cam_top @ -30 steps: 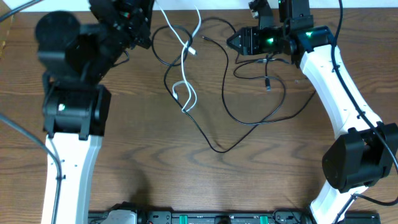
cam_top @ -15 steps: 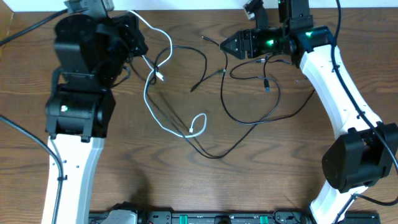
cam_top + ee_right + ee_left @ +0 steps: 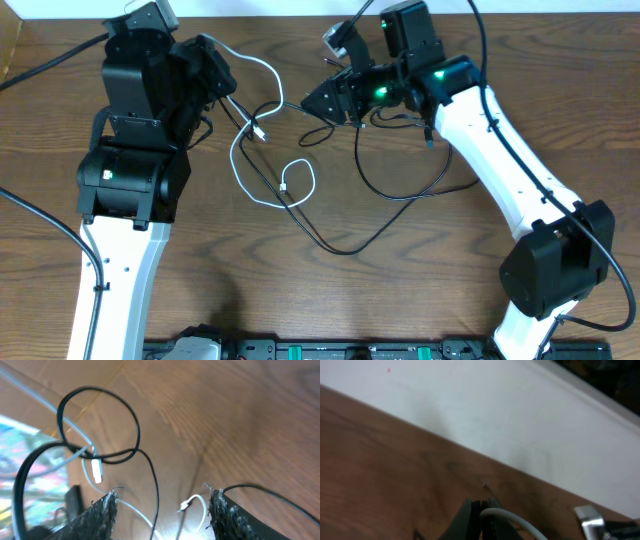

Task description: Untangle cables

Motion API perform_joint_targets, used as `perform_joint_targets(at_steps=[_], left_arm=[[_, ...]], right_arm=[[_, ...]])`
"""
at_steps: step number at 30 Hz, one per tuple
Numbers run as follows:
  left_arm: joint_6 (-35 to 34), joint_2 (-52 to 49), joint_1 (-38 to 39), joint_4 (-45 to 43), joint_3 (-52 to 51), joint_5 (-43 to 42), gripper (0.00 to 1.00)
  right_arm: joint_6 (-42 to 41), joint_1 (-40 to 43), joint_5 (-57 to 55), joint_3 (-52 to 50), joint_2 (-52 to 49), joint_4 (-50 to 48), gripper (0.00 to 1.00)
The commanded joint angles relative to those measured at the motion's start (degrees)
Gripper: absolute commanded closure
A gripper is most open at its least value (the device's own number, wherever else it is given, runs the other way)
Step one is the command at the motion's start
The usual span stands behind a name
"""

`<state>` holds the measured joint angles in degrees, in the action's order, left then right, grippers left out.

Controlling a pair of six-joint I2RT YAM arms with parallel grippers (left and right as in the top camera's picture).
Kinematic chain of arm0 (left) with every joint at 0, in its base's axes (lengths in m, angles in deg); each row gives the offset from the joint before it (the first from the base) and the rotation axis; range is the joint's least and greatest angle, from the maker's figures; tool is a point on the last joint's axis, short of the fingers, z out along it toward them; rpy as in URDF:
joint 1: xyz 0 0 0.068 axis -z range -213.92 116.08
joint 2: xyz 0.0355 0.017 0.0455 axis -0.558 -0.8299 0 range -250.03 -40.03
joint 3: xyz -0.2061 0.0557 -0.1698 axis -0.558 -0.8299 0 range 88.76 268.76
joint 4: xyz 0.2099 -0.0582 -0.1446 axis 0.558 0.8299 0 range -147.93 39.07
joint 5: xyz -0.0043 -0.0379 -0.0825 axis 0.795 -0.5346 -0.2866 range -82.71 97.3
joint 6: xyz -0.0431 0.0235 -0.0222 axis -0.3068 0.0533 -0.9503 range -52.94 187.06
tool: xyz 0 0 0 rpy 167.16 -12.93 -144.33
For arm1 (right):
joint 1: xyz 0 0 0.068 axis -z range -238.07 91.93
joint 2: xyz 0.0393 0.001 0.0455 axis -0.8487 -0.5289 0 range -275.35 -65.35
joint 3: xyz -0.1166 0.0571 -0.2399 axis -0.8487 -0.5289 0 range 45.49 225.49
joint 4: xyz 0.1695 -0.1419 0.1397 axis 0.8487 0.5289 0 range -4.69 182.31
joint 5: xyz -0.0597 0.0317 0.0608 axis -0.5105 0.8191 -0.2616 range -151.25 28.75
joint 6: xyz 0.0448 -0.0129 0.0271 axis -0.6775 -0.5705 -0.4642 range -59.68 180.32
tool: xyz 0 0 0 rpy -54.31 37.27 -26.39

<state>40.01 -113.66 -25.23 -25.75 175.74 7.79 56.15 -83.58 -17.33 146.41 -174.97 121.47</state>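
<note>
Dragged left since earlier, white cable (image 3: 313, 180) is clenched in left gripper (image 3: 220, 80) by the table's (image 3: 280, 20) far edge, looping below-right of it. Black cables (image 3: 345, 252) spread between both grippers and nearward of the right gripper (image 3: 312, 104), now shifted left, jaws apart, bare wood beyond.

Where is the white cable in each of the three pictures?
Overhead: white cable upper left of centre, curling across the table.
Left wrist: white cable bottom centre, pinched in the left gripper.
Right wrist: left of centre, its plug beside a black cable loop.
Shared landmark: the brown wooden table.
</note>
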Motion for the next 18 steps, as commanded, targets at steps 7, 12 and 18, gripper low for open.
perform_joint_targets(at_steps=[7,12,18], left_arm=[[-0.5,0.5,0.0,0.9,0.3,1.7,0.93],[-0.5,0.5,0.0,-1.3,0.3,1.7,0.92],[-0.5,0.5,0.0,-1.1,0.3,-0.2,0.92]], right_arm=[[3.5,1.2,5.6,0.3,2.0,-1.3,0.88],[7.3,1.0,3.9,0.3,1.9,3.2,0.96],[15.6,3.3,7.6,0.3,2.2,1.1,0.45]])
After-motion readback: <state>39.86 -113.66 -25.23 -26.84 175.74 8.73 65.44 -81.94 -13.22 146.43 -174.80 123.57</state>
